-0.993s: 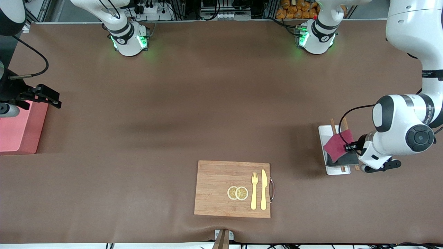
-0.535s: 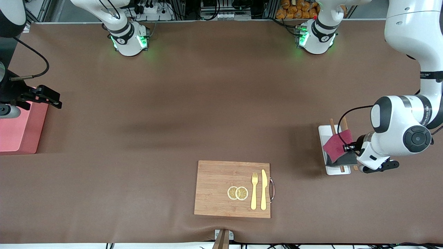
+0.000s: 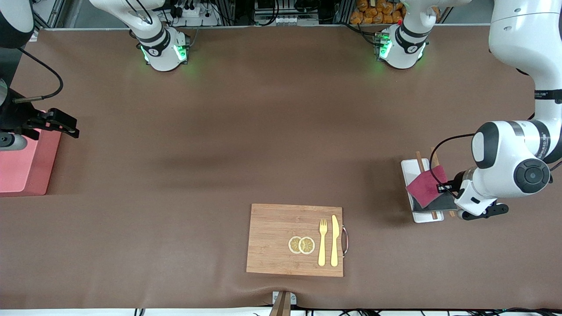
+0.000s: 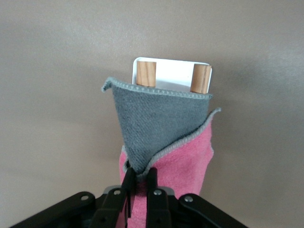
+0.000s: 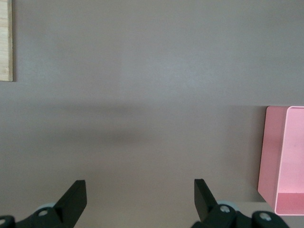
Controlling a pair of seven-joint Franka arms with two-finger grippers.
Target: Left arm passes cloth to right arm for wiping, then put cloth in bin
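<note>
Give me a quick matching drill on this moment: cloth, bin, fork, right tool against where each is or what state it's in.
Things:
1. cloth
2. bin
3. fork
4. right tool

Places or states:
A. on the cutting board, beside the knife
B. open, holding nothing
C. pinched by the left tool over the white tray
D. at the right arm's end of the table

Pairs: 1-C, 2-D, 3-A, 4-B

No label, brand, number or sign could be read anywhere; a line of small dark print on the left arm (image 3: 544,142), above the white tray (image 3: 410,169), was illegible.
</note>
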